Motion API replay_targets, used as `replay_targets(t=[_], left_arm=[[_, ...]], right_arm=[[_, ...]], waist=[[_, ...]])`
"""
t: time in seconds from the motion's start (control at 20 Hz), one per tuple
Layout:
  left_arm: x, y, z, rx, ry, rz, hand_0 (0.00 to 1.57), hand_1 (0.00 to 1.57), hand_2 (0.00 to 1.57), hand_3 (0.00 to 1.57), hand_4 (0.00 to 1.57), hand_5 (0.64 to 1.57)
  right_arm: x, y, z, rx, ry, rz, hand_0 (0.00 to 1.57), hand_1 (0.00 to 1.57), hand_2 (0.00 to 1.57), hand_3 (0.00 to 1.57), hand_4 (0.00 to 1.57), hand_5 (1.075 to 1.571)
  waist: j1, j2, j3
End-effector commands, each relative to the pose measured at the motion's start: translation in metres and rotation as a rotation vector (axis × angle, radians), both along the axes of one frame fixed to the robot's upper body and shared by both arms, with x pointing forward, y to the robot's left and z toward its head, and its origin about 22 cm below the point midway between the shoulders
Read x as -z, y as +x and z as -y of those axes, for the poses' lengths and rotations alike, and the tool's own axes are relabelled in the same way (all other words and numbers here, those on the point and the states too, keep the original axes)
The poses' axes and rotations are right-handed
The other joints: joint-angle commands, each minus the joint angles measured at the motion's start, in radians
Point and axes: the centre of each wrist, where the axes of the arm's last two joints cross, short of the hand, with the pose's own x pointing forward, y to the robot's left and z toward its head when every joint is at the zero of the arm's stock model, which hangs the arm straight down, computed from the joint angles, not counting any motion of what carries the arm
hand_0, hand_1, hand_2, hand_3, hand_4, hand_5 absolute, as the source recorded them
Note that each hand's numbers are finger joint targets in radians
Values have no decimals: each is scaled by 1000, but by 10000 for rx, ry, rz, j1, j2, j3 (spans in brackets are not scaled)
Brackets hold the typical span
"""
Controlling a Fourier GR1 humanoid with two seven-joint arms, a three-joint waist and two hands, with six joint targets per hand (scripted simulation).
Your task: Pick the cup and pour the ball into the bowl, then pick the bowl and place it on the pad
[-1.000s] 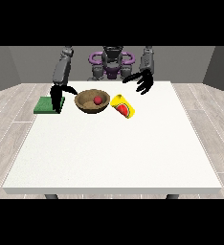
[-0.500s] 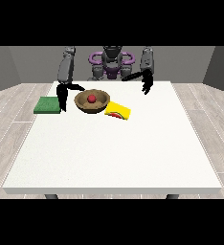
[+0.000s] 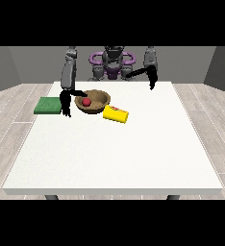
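Observation:
The brown bowl [image 3: 98, 99] stands on the table near its far edge, with the red ball [image 3: 86, 102] inside it. The yellow cup [image 3: 116, 114] lies on its side just to the right of the bowl and in front of it, with no hand on it. At the far left of the table lies the green pad [image 3: 48, 105]. The hand at the view's left [image 3: 66, 103] hangs between pad and bowl, fingers pointing down, thumb stretched toward the bowl's left rim. The hand at the view's right [image 3: 152, 80] is raised near the far edge, well away from the cup, fingers hanging straight.
The white table [image 3: 114, 153] stretches wide toward the camera in front of the objects. The robot's torso [image 3: 112, 65] stands behind the far edge.
The hand at the view's right has drawn back from the cup and risen. The cup has rolled slightly toward the camera. The hand at the view's left has come lower beside the bowl.

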Motion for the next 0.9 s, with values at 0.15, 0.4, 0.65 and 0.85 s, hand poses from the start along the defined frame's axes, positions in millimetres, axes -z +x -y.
replay_targets(t=[0.15, 0.4, 0.65, 0.85], left_arm=[[-23, 1, 11, 297, 229, 436, 0, 0, 0, 0, 0, 1561], [17, -8, -14, 156, 136, -972, 0, 0, 0, 0, 0, 1564], [11, -4, -27, -91, -30, -676, 0, 0, 0, 0, 0, 1564], [2, 0, -20, 20, -198, -130, 0, 0, 0, 0, 0, 1567]], right_arm=[[-4, 18, -35, -98, 538, -455, 0, 0, 0, 0, 242, 1532], [-13, 25, -35, -189, 736, -1289, 0, 0, 0, 0, 362, 1546], [3, 21, -85, -281, 899, -1510, 0, 0, 0, 0, 366, 1547], [19, 8, -60, 209, -851, -3262, 1570, 1570, 1571, 823, 656, 1570]], waist=[[493, 390, 180], [226, -735, 176], [138, -651, 178], [232, -63, 172]])
